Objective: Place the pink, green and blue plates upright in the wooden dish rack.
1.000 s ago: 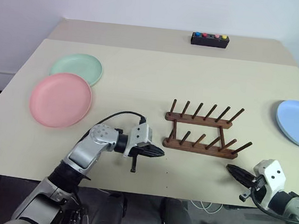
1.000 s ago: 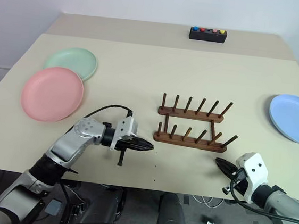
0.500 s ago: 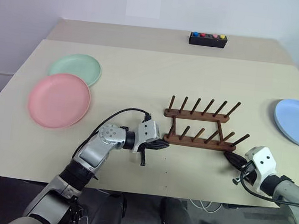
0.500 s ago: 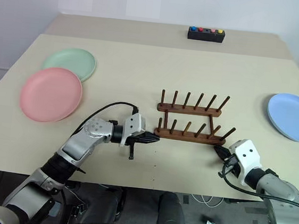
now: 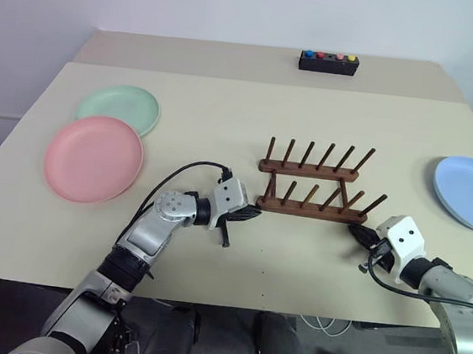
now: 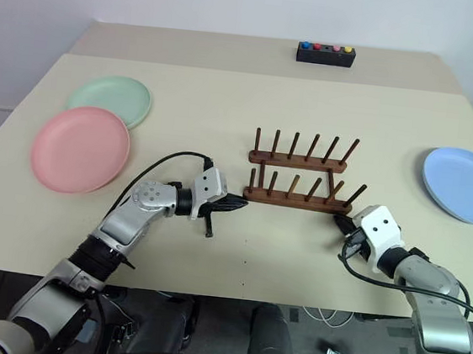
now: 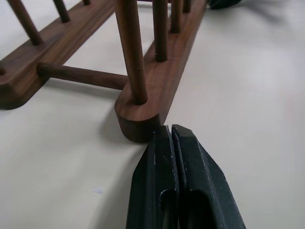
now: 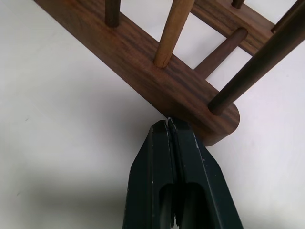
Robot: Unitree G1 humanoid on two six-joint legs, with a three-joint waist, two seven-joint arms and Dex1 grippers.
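While both arms reach low over the near part of the tan table, each gripper has its two black fingers pressed tight together with nothing between them. Nearest me, the left gripper points across at the near bar of the wooden dish rack, its closed tip right at the rounded left end of that bar; from the wrist view the tip looks to be touching the wood, though I can't be sure it isn't just short of it. On the other side the right gripper meets the same near bar at its right end, tip against or a hair off the wood, so the rack sits between the two grippers. The rack stands empty, its slanted pegs leaning to the right. Off to the left, well apart from the rack, the pink plate lies flat, and just behind it the green plate, their rims overlapping or touching. Far to the right the blue plate lies flat near the table's edge. At the back edge sits a small black box with coloured buttons.
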